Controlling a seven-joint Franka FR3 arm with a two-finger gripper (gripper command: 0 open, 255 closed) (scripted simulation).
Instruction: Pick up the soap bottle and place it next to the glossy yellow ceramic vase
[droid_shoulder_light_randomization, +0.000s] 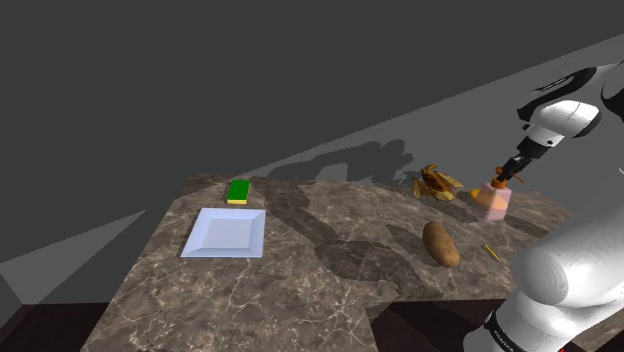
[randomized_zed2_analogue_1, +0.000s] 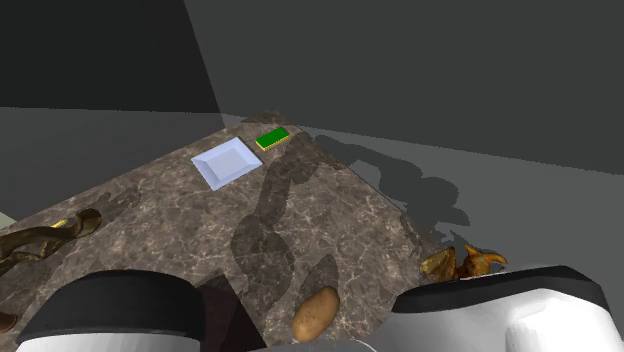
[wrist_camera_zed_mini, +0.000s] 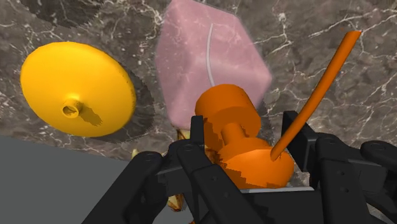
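the marbled table (droid_shoulder_light_randomization: 300, 290) carries everything. in the shoulder view the potato (droid_shoulder_light_randomization: 440, 244) lies at 7 o'clock from the soap bottle (droid_shoulder_light_randomization: 493, 203), apart from it. the bottle, pink-bodied, stands toward the table's 3 o'clock side, near the edge. the yellow vase (wrist_camera_zed_mini: 76, 89) sits just beside the bottle, at its 9 o'clock. the gripper (droid_shoulder_light_randomization: 505, 179) is down at the orange pump (wrist_camera_zed_mini: 238, 137); whether the pincer is closed on it or merely around it i cannot tell.

my worries: a hold this high, on a small rounded pump, may let the body swing or slip out on lifting. a swinging body could knock the vase, and a dropped one could go over the edge. the thin curved nozzle tube (wrist_camera_zed_mini: 318, 89) might snag the pincer.
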